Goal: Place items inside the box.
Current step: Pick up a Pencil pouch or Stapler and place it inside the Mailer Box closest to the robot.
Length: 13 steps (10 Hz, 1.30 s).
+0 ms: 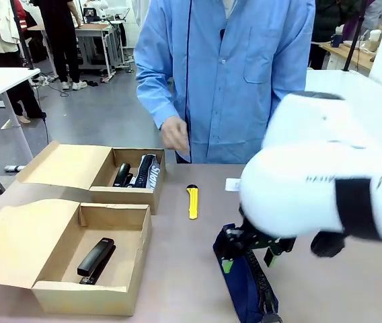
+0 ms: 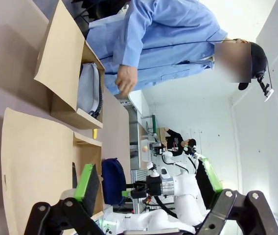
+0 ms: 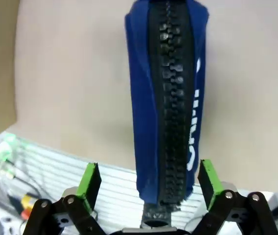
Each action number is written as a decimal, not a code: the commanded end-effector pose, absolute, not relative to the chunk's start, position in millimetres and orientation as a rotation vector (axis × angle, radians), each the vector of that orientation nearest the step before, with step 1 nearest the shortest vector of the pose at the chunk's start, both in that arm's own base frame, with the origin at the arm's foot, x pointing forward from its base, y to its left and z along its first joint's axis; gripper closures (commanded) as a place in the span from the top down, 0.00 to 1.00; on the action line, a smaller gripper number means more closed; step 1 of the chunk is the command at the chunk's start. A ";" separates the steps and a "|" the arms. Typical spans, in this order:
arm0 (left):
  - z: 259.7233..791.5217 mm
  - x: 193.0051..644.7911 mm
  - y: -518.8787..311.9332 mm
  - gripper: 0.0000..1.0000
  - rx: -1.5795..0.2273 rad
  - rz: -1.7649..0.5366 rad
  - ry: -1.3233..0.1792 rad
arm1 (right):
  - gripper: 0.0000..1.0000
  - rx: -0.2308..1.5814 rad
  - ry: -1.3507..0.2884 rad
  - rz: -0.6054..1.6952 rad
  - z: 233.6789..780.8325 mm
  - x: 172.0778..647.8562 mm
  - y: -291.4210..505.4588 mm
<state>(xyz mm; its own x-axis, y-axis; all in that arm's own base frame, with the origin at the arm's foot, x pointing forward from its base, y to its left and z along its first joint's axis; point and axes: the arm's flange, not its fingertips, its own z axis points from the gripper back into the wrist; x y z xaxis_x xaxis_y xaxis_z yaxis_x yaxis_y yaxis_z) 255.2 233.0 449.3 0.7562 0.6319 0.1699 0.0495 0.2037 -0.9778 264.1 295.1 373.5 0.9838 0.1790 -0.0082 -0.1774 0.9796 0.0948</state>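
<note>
Right gripper (image 3: 149, 177) jaws spread wide, straddling one end of the navy-blue pencil pouch (image 3: 168, 98), which lies zipper-up on the table (image 3: 70, 73); green pads (image 3: 91, 182) stand clear of both its sides, no pinch. Left gripper (image 2: 148, 181) jaws spread too, nothing between them. Yellow utility knife (image 1: 192, 200) on table beyond pouch.

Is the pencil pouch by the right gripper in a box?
No, out: the pencil pouch lies on the table, the right gripper open astride its end.

Bright even light, soft shadows, blown-out white wall (image 2: 212, 98), slightly blurred pencil pouch (image 3: 166, 98).
</note>
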 end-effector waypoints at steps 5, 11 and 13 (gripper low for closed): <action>450.2 255.5 232.2 1.00 -1.337 0.432 -0.659 | 1.00 -0.044 0.079 0.075 322.3 308.8 321.5; 450.2 255.5 232.2 1.00 -1.337 0.432 -0.659 | 0.40 -0.036 0.090 0.078 319.1 308.0 316.7; 450.2 255.5 232.2 1.00 -1.337 0.432 -0.659 | 0.35 -0.032 0.096 0.075 318.6 307.6 315.2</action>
